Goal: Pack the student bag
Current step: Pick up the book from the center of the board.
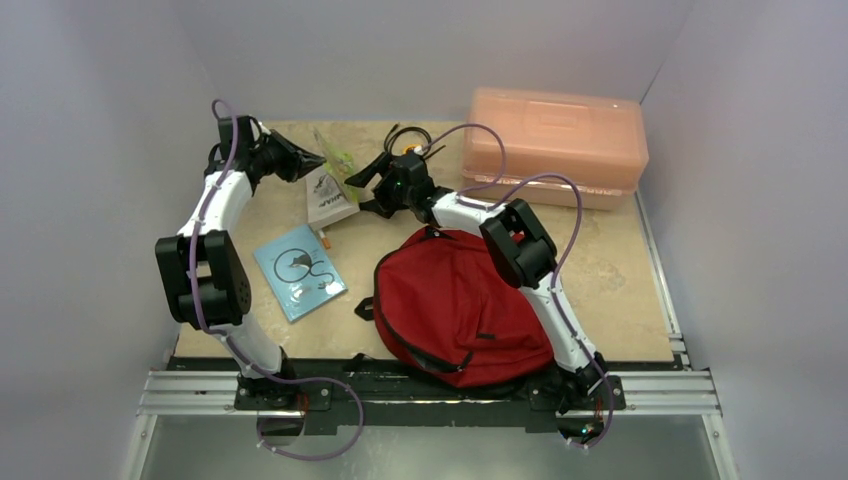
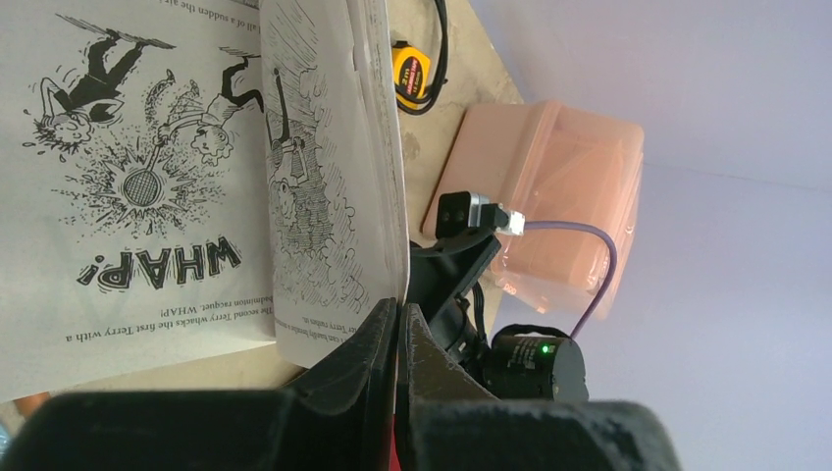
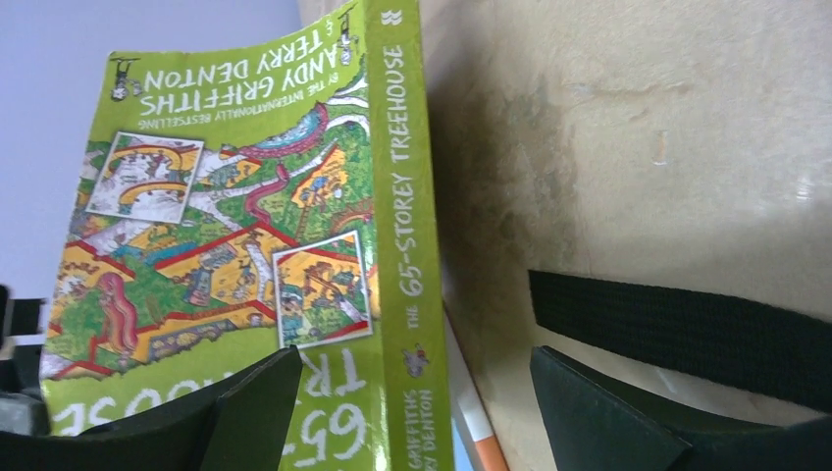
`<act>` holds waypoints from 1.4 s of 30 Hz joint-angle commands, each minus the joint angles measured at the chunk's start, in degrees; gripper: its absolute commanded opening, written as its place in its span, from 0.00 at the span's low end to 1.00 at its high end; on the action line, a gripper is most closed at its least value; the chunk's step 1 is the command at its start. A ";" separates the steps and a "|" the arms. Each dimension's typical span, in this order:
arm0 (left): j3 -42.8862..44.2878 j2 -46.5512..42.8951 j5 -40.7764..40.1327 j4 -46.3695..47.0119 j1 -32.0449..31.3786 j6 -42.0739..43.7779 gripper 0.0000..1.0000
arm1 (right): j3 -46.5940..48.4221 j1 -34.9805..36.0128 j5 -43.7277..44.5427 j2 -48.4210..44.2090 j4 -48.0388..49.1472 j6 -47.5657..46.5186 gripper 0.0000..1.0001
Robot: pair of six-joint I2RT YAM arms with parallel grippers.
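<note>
The dark red student bag lies on the table in front of the right arm, zipper side up. A paperback book with a green cover stands open near the back middle. My left gripper is shut on the edge of some of its white illustrated pages, the jaws pressed together on the paper. My right gripper is open right beside the book's spine, its fingers spread on either side of it without touching.
A pink translucent box stands at the back right. A blue notebook lies at the left front, and an orange pen beside the book. A yellow tape measure with black cord lies at the back. A black strap crosses the right wrist view.
</note>
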 commanded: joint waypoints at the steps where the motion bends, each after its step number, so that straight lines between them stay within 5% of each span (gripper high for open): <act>1: -1.12 -4.27 3.24 4.20 0.46 -0.63 0.00 | 1.36 -0.10 -4.97 1.41 11.23 7.46 0.89; 9: -3.39 -4.76 3.85 4.75 0.71 -0.44 0.00 | 2.30 0.13 -6.71 4.56 19.10 11.68 0.75; 18: -6.41 -5.59 4.90 5.58 1.02 -0.21 0.00 | 3.88 0.39 -8.50 7.78 24.23 10.52 0.45; 26: -7.73 -6.41 5.33 -0.16 2.24 4.87 0.00 | 2.32 0.34 -10.45 6.16 30.14 8.41 0.00; 30: -9.62 -9.10 4.58 -3.47 3.27 8.63 0.36 | 1.55 0.13 -11.36 3.52 29.74 7.61 0.00; 35: -15.63 -17.42 1.53 -5.76 4.49 12.19 0.68 | -1.33 -0.33 -10.46 -1.29 28.33 7.29 0.00; 42: -20.47 -33.44 -14.88 -16.09 4.48 14.84 0.73 | -6.45 -0.74 -7.41 -6.93 30.30 10.67 0.00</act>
